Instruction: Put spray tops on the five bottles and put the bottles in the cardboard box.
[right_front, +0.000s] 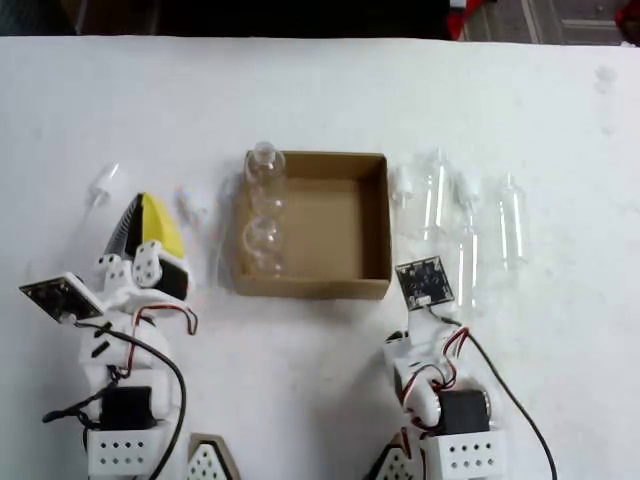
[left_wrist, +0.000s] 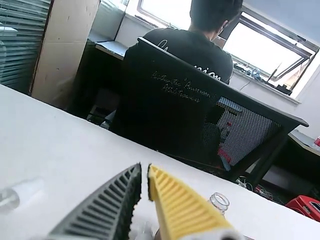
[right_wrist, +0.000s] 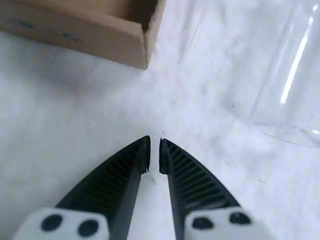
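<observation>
White worktop (right_front: 320, 90); cardboard box (right_front: 330, 225) sits mid-worktop, open side up, between the two arms and a bit farther back; clear bottle (right_front: 264, 215) inside the box against its left wall, neck at the far rim; rounded clear shapes along that wall could be one bottle or two, cannot tell; upright or lying, cannot tell; in the left wrist view the bottle's open neck (left_wrist: 219, 202) shows just past the yellow jaw.

Right of the box, three more clear bottles: one (right_front: 432, 195) just beside the box's right wall, one (right_front: 466, 245) nearer, one (right_front: 512, 220) farthest right; all close together, necks toward the far side; right wrist view has the box corner (right_wrist: 100, 30) and a clear bottle wall (right_wrist: 295, 75) on the worktop.

Left of the box, two white spray tops loose on the worktop: one (right_front: 195, 202) near the box's left wall, one (right_front: 103, 186) farther left; the left wrist view shows a spray top (left_wrist: 20, 192) lying beside the dark jaw.

Left arm (right_front: 130, 300) near left, its yellow-and-black left jaws pointing far, between the two spray tops, tips lifted off the worktop; left jaws clenched to a thin slit, gripping nothing.

Right arm (right_front: 430, 370) near right, wrist by the box's near-right corner; right jaws point down at bare worktop between box corner and bottle; right jaws clenched to a narrow slit, gripping nothing.
</observation>
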